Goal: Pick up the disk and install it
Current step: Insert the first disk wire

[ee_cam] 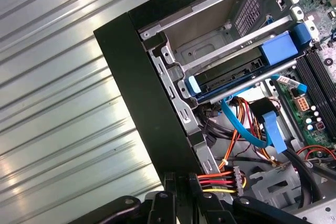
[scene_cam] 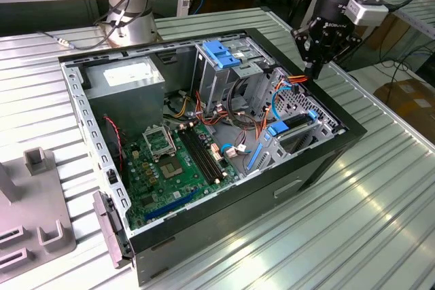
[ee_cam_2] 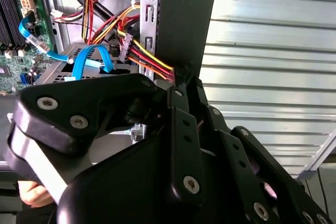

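The disk [scene_cam: 293, 124] lies flat in the drive bay at the corner of the computer case [scene_cam: 319, 161], right of centre in the exterior view. From here only its dark end and blue rails can be seen, because the bay's metal frame covers the rest, label included.

The gripper [scene_cam: 315, 67] hangs just above that corner, in the upper right of the frame. Its fingers [ee_cam_2: 181, 129] are drawn narrow, almost to a point. Their tips are right at a red, yellow and black wire bundle [ee_cam: 215, 181], but I can't tell whether they pinch it. A blue flat cable [ee_cam: 268, 124] loops beside the bundle.

Further in stand the drive cage [scene_cam: 221, 52] with its blue handle, the motherboard [scene_cam: 177, 161] and the grey power supply [scene_cam: 129, 76]. The ribbed worktop [scene_cam: 380, 222] carries it all.
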You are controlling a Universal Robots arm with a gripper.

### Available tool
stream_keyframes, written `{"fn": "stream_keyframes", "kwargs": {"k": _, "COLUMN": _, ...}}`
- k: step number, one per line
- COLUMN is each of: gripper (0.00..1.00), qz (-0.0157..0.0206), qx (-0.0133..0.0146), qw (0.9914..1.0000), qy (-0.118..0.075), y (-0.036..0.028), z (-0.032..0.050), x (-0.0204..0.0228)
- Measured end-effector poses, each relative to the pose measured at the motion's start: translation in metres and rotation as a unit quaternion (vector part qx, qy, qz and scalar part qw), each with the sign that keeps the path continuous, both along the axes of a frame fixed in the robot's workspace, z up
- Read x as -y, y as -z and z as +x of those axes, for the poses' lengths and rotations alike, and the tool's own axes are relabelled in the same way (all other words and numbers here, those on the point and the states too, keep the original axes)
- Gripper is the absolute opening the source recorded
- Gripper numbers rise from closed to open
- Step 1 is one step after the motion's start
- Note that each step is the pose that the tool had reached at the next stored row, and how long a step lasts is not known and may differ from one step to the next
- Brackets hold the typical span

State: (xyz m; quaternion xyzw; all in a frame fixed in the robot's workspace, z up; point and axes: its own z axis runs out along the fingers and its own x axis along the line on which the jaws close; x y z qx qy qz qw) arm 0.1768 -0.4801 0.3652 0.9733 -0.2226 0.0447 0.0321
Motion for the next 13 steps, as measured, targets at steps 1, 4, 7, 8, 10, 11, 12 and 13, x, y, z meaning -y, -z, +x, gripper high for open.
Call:
{"fn": "stream_keyframes", "kwargs": {"k": 1, "gripper": 0.17, "qz": 0.0, "qx": 0.0, "qw": 1.0, "qy": 0.0, "y": 0.0, "z": 0.0, "x": 0.0}}
{"fn": "stream_keyframes", "kwargs": {"k": 4, "gripper": 0.16, "qz": 0.0, "qx": 0.0, "qw": 1.0, "qy": 0.0, "y": -0.0008, "z": 0.0, "x": 0.0}}
{"fn": "stream_keyframes", "kwargs": {"k": 7, "gripper": 0.16, "qz": 0.0, "qx": 0.0, "qw": 1.0, "qy": 0.0, "y": -0.0053, "z": 0.0, "x": 0.0}}
{"fn": "stream_keyframes", "kwargs": {"k": 8, "gripper": 0.16, "qz": 0.0001, "qx": 0.0, "qw": 1.0, "qy": 0.0, "y": -0.0066, "z": 0.0, "x": 0.0}}
{"fn": "stream_keyframes", "kwargs": {"k": 10, "gripper": 0.16, "qz": 0.0, "qx": -0.0001, "qw": 1.0, "qy": 0.0, "y": -0.0103, "z": 0.0, "x": 0.0}}
{"fn": "stream_keyframes", "kwargs": {"k": 11, "gripper": 0.16, "qz": 0.0001, "qx": -0.0001, "qw": 1.0, "qy": 0.0, "y": -0.0117, "z": 0.0, "x": 0.0}}
{"fn": "stream_keyframes", "kwargs": {"k": 12, "gripper": 0.16, "qz": 0.0001, "qx": -0.0001, "qw": 1.0, "qy": 0.0, "y": -0.0128, "z": 0.0, "x": 0.0}}
{"fn": "stream_keyframes", "kwargs": {"k": 13, "gripper": 0.16, "qz": 0.0001, "qx": -0.0001, "qw": 1.0, "qy": 0.0, "y": -0.0131, "z": 0.0, "x": 0.0}}
